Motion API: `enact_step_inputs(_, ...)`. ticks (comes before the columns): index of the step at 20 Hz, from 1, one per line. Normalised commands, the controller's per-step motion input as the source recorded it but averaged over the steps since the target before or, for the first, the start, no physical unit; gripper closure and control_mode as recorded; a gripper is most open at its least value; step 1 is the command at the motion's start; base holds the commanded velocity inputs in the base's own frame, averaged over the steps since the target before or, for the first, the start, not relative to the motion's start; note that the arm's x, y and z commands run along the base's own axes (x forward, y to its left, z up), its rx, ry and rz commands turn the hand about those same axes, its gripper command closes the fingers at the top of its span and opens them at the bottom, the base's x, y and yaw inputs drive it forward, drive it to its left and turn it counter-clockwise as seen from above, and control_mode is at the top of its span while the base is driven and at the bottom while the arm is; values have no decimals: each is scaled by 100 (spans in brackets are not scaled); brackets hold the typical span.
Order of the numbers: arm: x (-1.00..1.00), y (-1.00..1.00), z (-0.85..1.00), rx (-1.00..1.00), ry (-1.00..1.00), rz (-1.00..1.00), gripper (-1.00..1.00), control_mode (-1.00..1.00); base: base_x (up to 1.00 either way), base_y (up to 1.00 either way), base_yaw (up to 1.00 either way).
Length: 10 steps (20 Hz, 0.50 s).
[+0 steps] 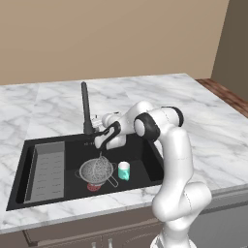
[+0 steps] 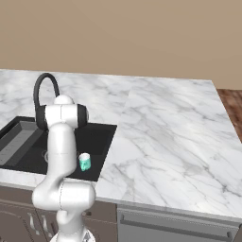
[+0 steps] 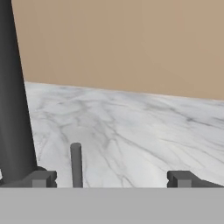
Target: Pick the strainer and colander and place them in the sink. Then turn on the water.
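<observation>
Hand view first: my tool stands with its jaws spread wide and nothing between them, two dark tips at the bottom edge. Just past them a thin grey upright rod rises nearer the left tip than the right; I take it for the faucet's lever, though I can't be sure. Left of it is the thick black faucet column, and beyond lies the marble desk running to the tan wall.

From the left base view, the colander sits in the black sink, with the strainer apparently resting in or on it; a thin wire handle pokes out toward the front right, but I can't separate the two clearly. A small teal cup stands just beside them, and a red thing shows under the colander's rim. The grey ribbed rack fills the sink's left end. No blue stream falls from the spout, so I judge both items placed and the water step in hand.

To do it well, I'd shift the hand so the rod sits centred between the jaws, then push it sideways rather than squeeze, keeping clear of the faucet column on the left.
</observation>
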Motion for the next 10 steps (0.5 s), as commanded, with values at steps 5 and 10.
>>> enact_step_inputs(5, 1, 0, -11, 0, -3, 0, -100, -100, 0, 0, 0)
enact_step_inputs(10, 14, 0, -8, 0, -2, 0, -100, -100, 0, 0, 0)
